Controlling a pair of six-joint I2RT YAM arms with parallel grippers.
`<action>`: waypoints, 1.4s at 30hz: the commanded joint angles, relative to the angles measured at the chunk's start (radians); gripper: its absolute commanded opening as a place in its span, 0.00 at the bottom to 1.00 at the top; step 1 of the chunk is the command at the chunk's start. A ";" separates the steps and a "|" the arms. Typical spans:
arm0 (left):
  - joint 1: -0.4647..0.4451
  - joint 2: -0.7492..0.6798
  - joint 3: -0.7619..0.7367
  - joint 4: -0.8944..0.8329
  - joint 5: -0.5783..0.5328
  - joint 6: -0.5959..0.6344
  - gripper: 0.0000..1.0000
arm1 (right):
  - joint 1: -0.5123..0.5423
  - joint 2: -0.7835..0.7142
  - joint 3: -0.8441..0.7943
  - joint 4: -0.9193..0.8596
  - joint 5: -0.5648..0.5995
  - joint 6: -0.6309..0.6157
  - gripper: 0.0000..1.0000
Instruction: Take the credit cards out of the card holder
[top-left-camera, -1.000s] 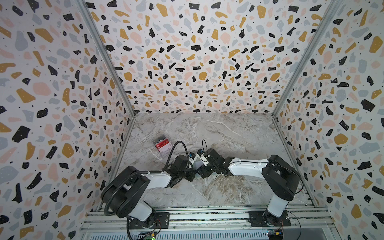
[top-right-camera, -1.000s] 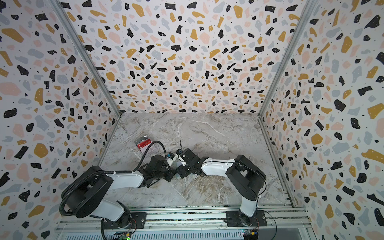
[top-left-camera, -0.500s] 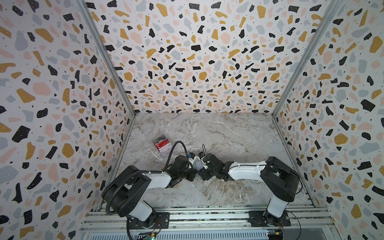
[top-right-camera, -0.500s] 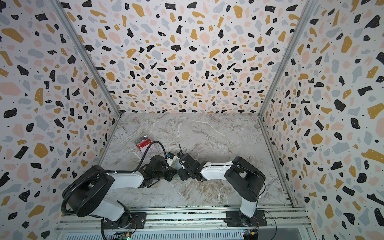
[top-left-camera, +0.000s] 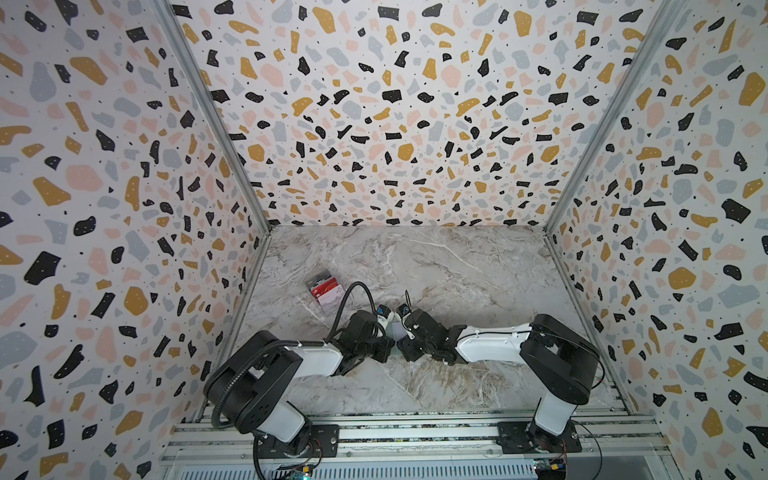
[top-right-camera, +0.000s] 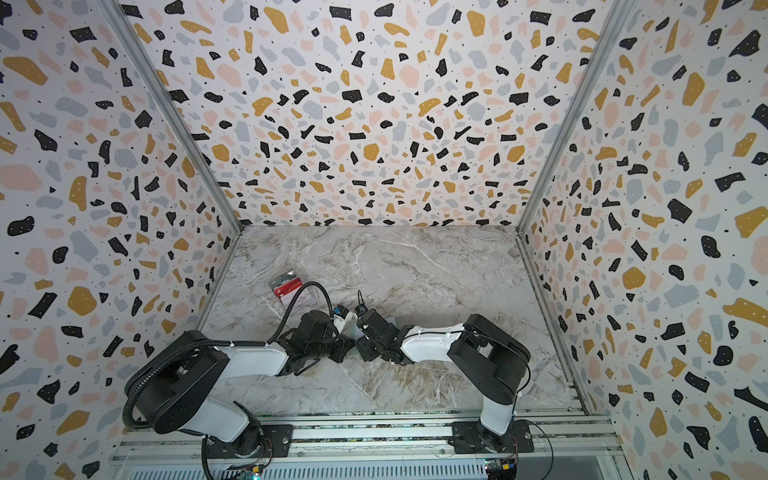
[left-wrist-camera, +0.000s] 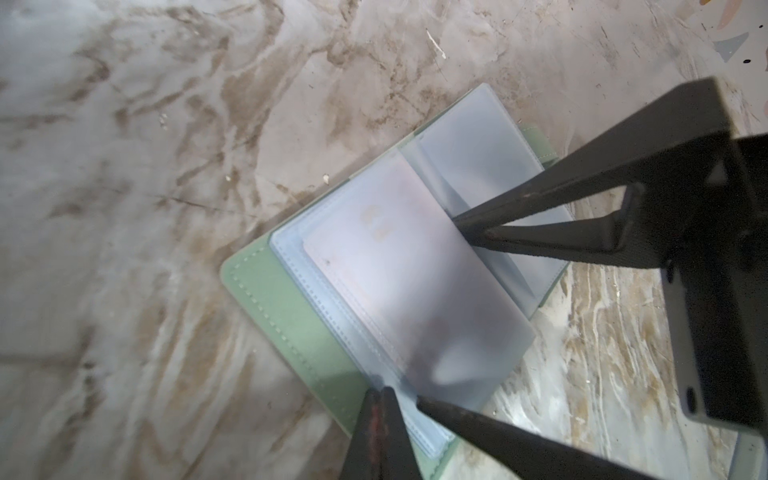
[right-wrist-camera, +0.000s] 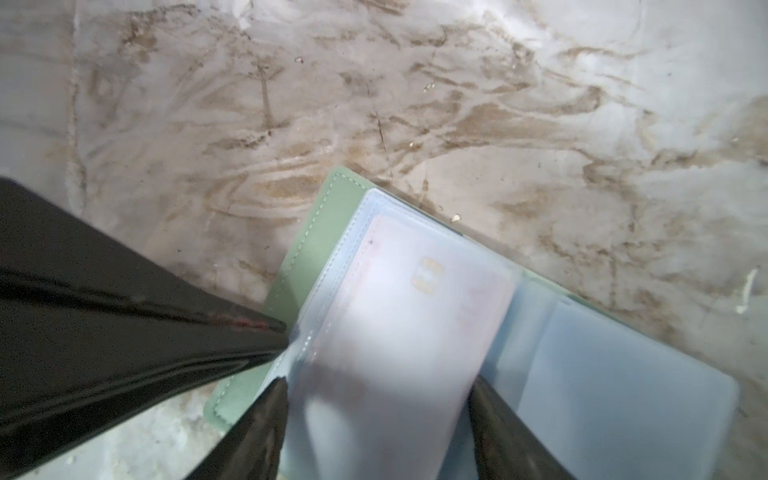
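The holder (left-wrist-camera: 291, 307) lies open on the marble table (top-left-camera: 457, 266), just toward 7 o'clock of its middle, between both arms. The left gripper (left-wrist-camera: 388, 392) is clamped tight on a sleeve (left-wrist-camera: 419, 432) edge, likely to pin the booklet flat. The right gripper (right-wrist-camera: 376, 384) stands half-spread astride the pinkish card (right-wrist-camera: 407, 316), not clearly touching it, probably to slide it out. A clear box (top-left-camera: 325, 285) sits at 10 o'clock of the holder. Terrazzo walls (top-left-camera: 374, 104) close three sides.

Left arm (top-left-camera: 316, 359), right arm (top-left-camera: 490, 345): white shells, black joints, black cables (top-left-camera: 282, 343), dark jaws.
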 joint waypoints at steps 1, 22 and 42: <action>-0.009 0.047 -0.028 -0.086 -0.004 -0.003 0.00 | 0.002 -0.022 -0.025 -0.058 0.031 0.018 0.64; -0.010 0.058 -0.019 -0.095 -0.011 -0.001 0.00 | -0.048 -0.103 -0.062 -0.091 0.084 0.035 0.49; -0.010 0.057 -0.018 -0.093 -0.032 -0.007 0.00 | -0.127 -0.232 -0.132 -0.136 0.163 0.042 0.45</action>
